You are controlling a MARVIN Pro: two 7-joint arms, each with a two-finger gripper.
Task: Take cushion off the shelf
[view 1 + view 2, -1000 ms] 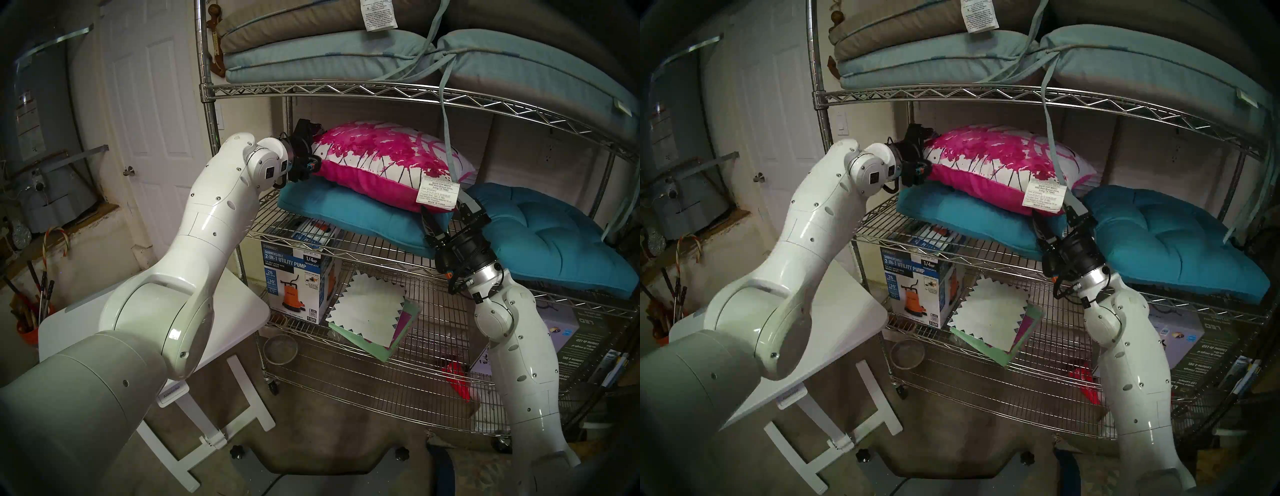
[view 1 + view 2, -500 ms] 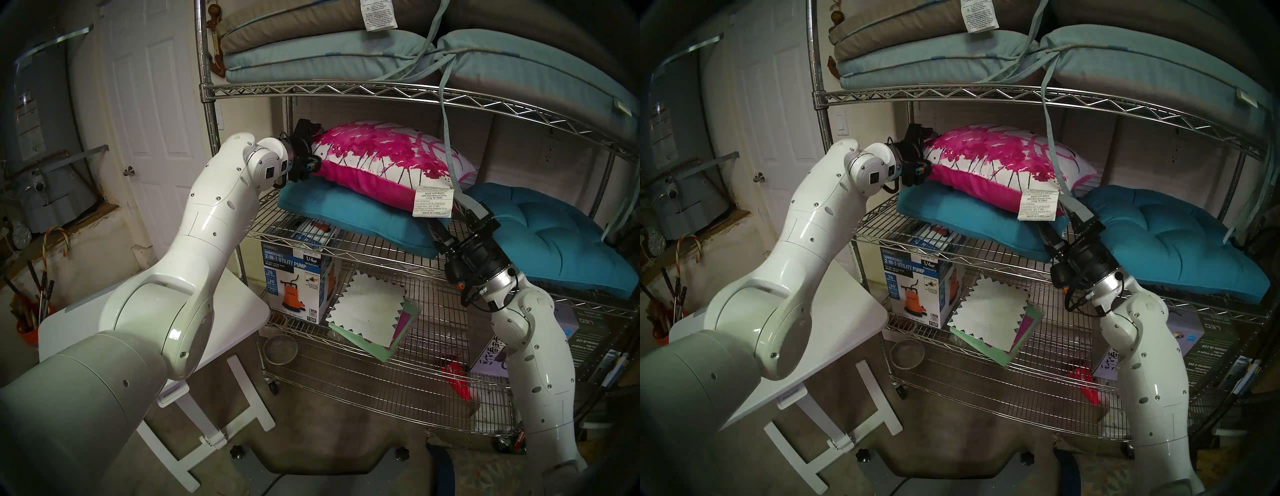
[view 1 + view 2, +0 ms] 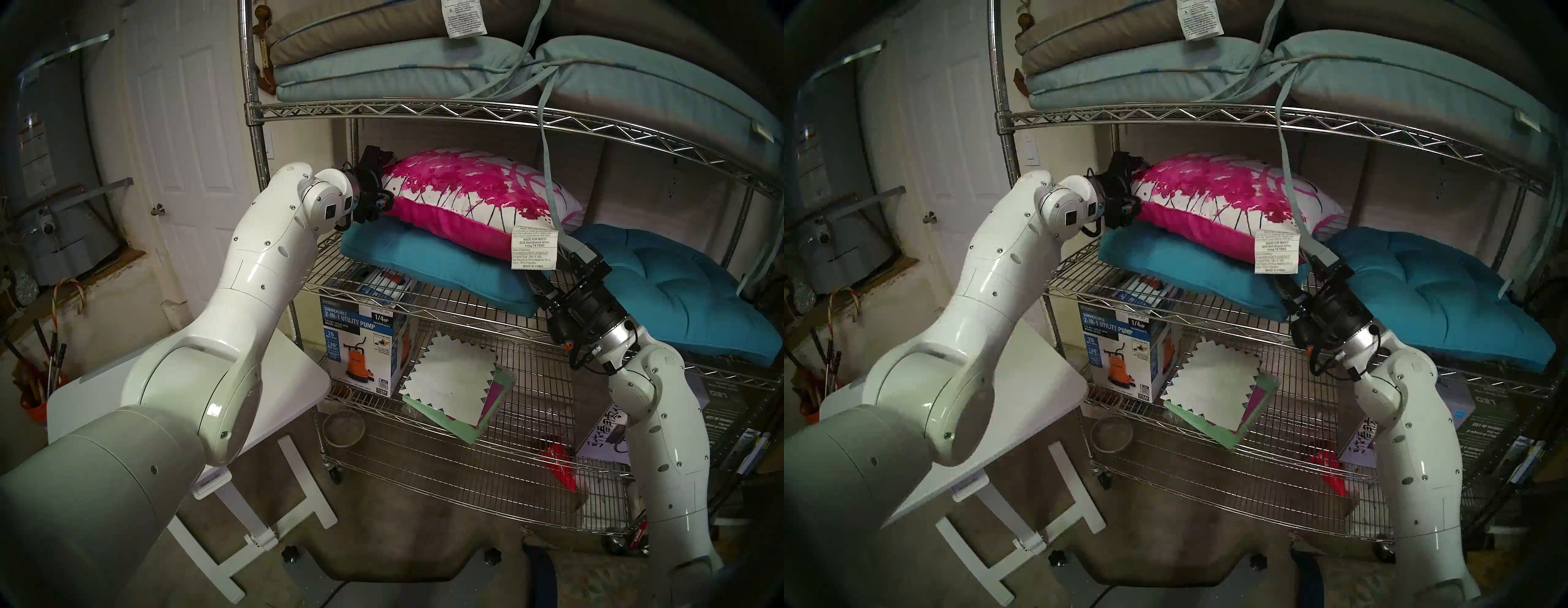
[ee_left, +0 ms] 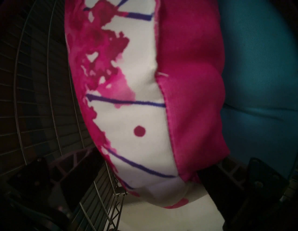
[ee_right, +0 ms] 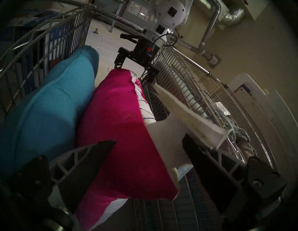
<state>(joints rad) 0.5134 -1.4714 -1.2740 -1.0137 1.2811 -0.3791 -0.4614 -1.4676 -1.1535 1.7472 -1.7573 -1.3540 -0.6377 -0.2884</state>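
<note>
From the head camera, the cushion (image 3: 475, 199) lies on the middle tier of the shelf (image 3: 445, 111), resting on a teal seat cushion (image 3: 428, 265), its white label (image 3: 533, 247) hanging at its right corner. The left gripper (image 3: 384, 193) sits level at the cushion's left end, and the right gripper (image 3: 551, 265) reaches up at the right corner just behind the label. In the left wrist view, the left fingers (image 4: 214, 179) stand wide on either side of the cushion's end, one dark finger beside the magenta back, the other off the white front; whether they press the fabric I cannot tell. In the right wrist view, the right fingers (image 5: 90, 154) are spread wide around the cushion's corner, one against the magenta side, the other beside the label, with the teal cushion just beside it.
</note>
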